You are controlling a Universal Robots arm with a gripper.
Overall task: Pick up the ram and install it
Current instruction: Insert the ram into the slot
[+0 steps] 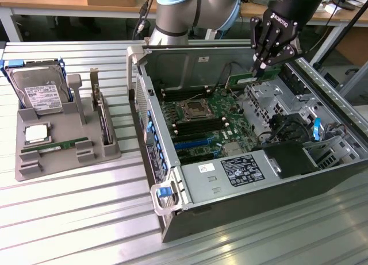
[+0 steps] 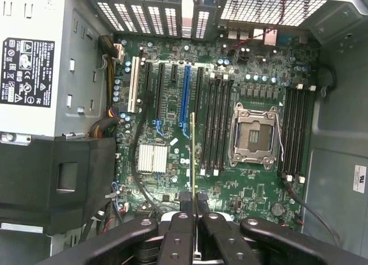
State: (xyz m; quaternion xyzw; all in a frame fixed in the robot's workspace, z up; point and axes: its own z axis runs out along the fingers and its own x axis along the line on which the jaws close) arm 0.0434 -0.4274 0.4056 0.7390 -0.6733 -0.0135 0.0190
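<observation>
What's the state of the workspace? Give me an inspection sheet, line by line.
Surface: slatted metal table, grey parts tray on it.
Job's things: ram held over the motherboard inside the open computer case.
Clutter: hard drive, expansion card, second memory stick in the tray.
End effector: shut on the ram.
Cables: black cables inside the case.
Surroundings: workbench behind.
</observation>
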